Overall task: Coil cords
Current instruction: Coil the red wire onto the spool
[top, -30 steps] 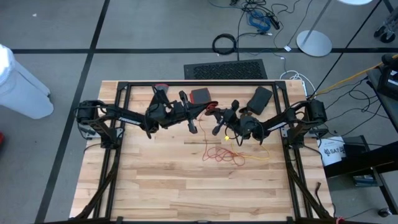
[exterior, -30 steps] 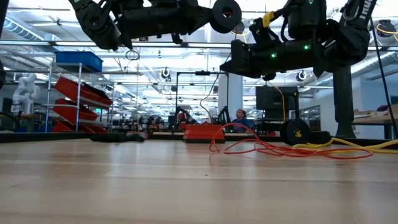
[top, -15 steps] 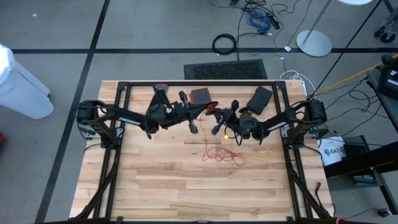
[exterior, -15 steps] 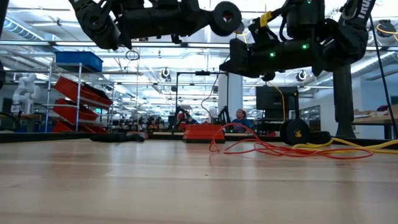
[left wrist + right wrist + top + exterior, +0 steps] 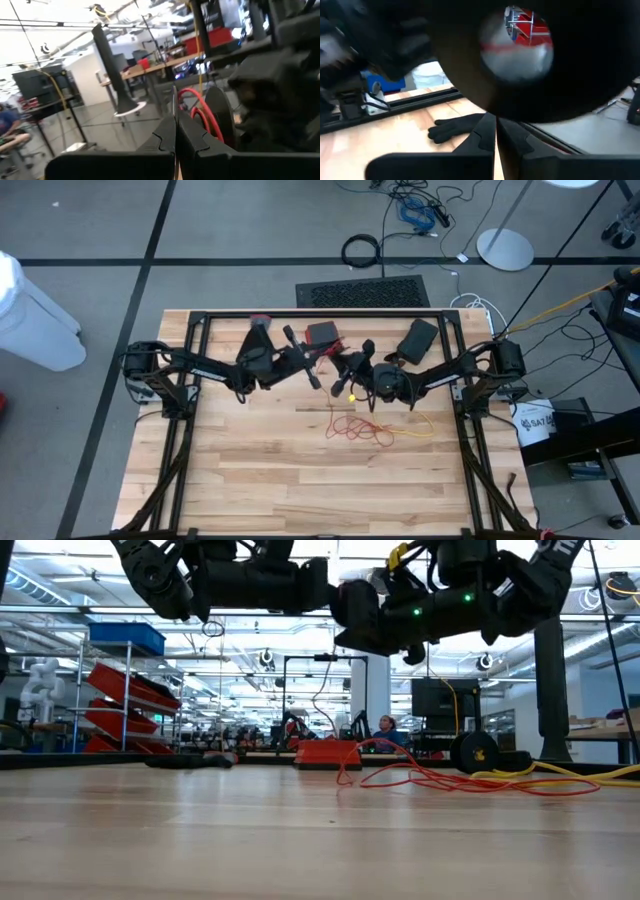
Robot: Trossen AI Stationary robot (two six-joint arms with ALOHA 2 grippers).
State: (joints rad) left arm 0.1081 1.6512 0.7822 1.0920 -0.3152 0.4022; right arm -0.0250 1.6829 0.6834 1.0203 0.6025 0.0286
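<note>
Cords lie loose on the pale wooden plank tabletop [image 5: 250,470]: a thin red cord [image 5: 356,429] is tangled in untidy loops near the middle, toward the right arm's side, and a thin yellow cord [image 5: 418,430] runs out from the tangle toward the right edge. In the low view the same red loops [image 5: 440,780] sprawl flat on the wood with the yellow strand [image 5: 575,772] trailing off beside them. Neither cord is coiled.

Both dark arms are raised above the far half of the tabletop, their tips close together over the centre. The left gripper [image 5: 312,376] has its jaws pressed fully together, as the left wrist view shows [image 5: 176,135], and the red cord runs up to their tips. The right gripper [image 5: 341,385] also has its jaws closed tight with no gap [image 5: 496,132], and nothing can be seen between them. A small yellow spot shows beside its tip in the high view, but whether that is cord cannot be told.

A black glove [image 5: 455,126] lies on the wood near the far rail, beside a flat red box [image 5: 322,333] and a flat black rectangular case [image 5: 417,339].
</note>
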